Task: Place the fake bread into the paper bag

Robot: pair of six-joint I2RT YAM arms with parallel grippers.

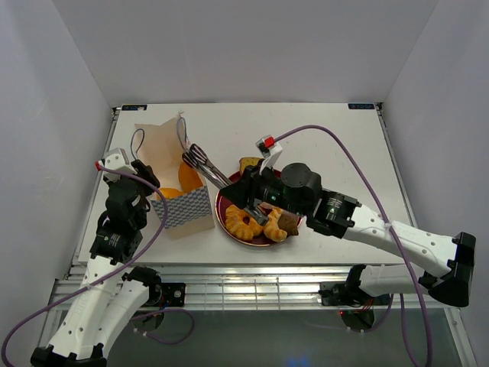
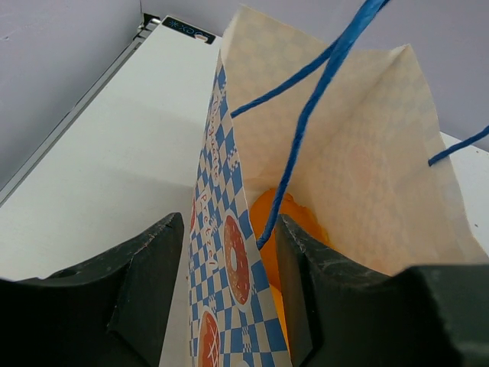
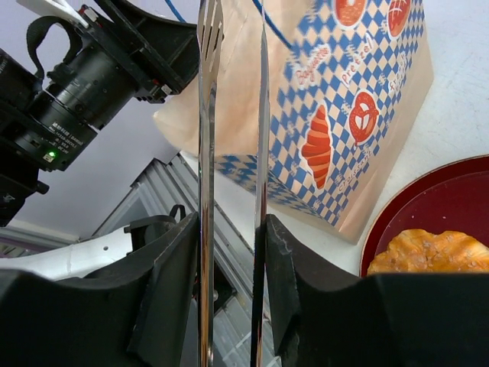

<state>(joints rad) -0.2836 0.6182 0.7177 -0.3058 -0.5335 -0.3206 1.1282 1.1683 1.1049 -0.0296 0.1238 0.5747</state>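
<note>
The left gripper (image 2: 229, 256) is partly open around the left wall of the paper bag (image 1: 186, 208). The right gripper (image 3: 233, 245) clasps the tongs (image 1: 212, 171). Their blades are a narrow slit apart with nothing seen between them, and the tips are over the bag mouth. Two orange rolls lie inside the bag; the other bread (image 1: 244, 222) sits on the red plate (image 1: 221, 216) just to the right.

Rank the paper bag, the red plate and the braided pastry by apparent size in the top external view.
1. paper bag, though it stands tall toward the camera, which enlarges it
2. red plate, largely covered
3. braided pastry, clearly smallest
</note>
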